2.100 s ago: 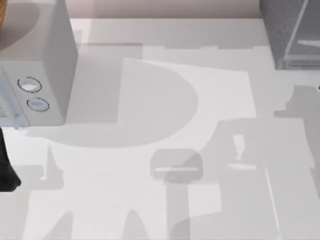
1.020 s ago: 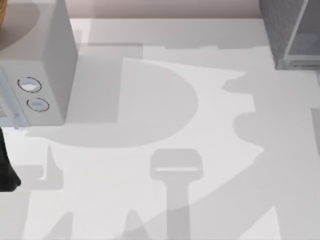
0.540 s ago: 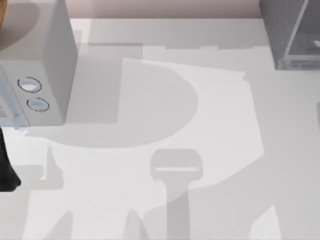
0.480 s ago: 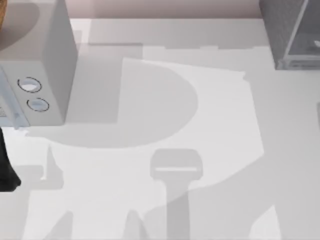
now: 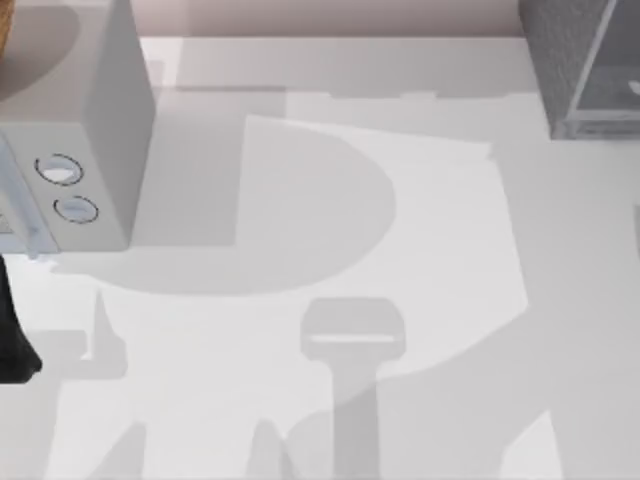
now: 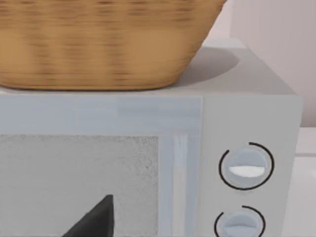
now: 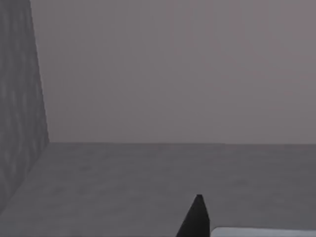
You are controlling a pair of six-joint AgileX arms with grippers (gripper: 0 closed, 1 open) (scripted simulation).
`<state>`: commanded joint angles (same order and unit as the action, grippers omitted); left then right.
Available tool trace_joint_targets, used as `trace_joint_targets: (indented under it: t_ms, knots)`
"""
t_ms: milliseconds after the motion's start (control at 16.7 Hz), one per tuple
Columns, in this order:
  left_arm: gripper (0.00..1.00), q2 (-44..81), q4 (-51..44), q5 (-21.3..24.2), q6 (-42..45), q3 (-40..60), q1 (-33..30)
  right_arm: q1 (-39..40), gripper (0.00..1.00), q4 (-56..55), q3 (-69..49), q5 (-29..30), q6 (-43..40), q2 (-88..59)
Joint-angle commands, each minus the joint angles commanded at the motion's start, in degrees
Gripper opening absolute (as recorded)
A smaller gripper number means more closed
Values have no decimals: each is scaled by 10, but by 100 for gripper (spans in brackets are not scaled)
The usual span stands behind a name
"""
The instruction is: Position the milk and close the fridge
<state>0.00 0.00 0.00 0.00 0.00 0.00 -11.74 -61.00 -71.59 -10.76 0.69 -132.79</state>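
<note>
Grey fridge [image 5: 585, 60] stands top right on the tabletop [image 5: 420, 200]; door may stay ajar. Both hands' grip: cannot tell.

Below us lies a white, smooth tabletop [image 5: 440, 200], crossed by soft grey shadows: a broad rounded one toward the middle, and angular ones along the near edge. At the far side of the table we see a pale pinkish wall [image 5: 320, 15] running across the back. At the table's left stands a light plain grey box with two round dials [image 5: 95, 140] on its front, throwing a shadow across the surface beside it. From the left wrist view, a woven tan wicker basket [image 6: 103, 44] sits on top of that box, casting a rounded shadow on the lid, with the same pale wall behind it.
</note>
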Motion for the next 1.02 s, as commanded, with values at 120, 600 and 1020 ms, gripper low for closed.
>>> trace_joint_targets:
  t_ms: [120,600,1020]
  knots:
    - [100,0,0,0,0,0,0,0,23,0,0,0,0,0]
    - [100,0,0,0,0,0,0,0,83,0,0,0,0,0]
    - [100,0,0,0,0,0,0,0,100,0,0,0,0,0]
